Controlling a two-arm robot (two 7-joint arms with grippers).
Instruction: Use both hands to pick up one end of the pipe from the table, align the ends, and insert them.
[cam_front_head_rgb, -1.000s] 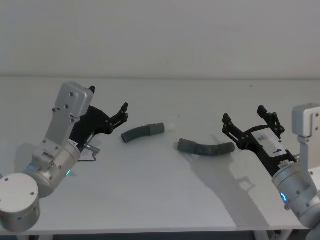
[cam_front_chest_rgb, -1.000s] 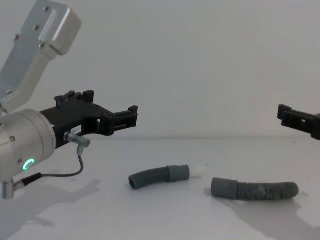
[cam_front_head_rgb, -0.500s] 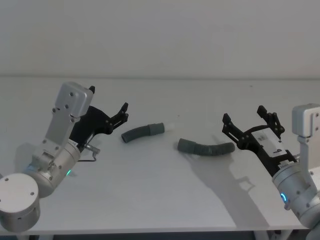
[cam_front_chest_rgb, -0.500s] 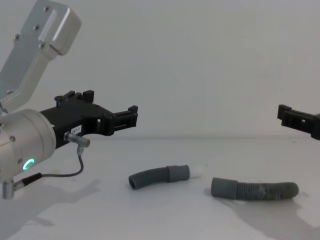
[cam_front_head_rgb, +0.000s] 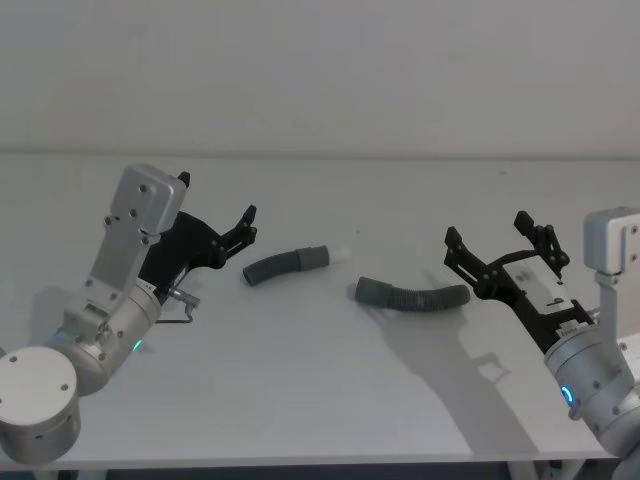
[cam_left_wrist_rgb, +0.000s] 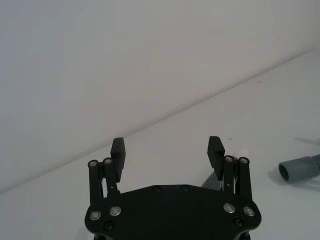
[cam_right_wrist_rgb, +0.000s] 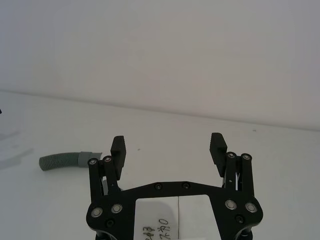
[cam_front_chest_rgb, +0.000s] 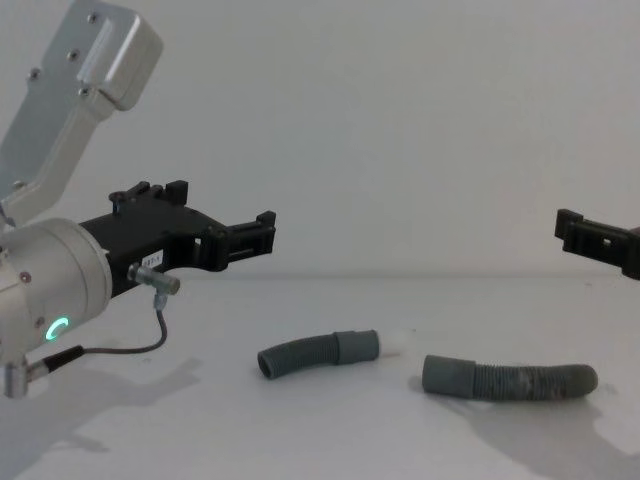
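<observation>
Nearest, the right gripper (cam_front_head_rgb: 490, 242) hovers wide open by the corrugated end of the right hose (cam_front_head_rgb: 412, 296), seemingly lined up for a grab. The left gripper (cam_front_head_rgb: 243, 228), spread just as wide, hangs over the bench (cam_front_head_rgb: 320, 390) beside the left hose (cam_front_head_rgb: 288, 263). Both hoses lie flat mid-bench, the white tip (cam_front_head_rgb: 340, 253) facing the plain cuff (cam_front_head_rgb: 370, 291) but apart from it, well set for mating.

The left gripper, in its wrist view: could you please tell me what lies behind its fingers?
Behind one finger of the open left gripper, a corrugated hose piece lies on the table; the finger covers most of it, and its white tip peeks out.
</observation>
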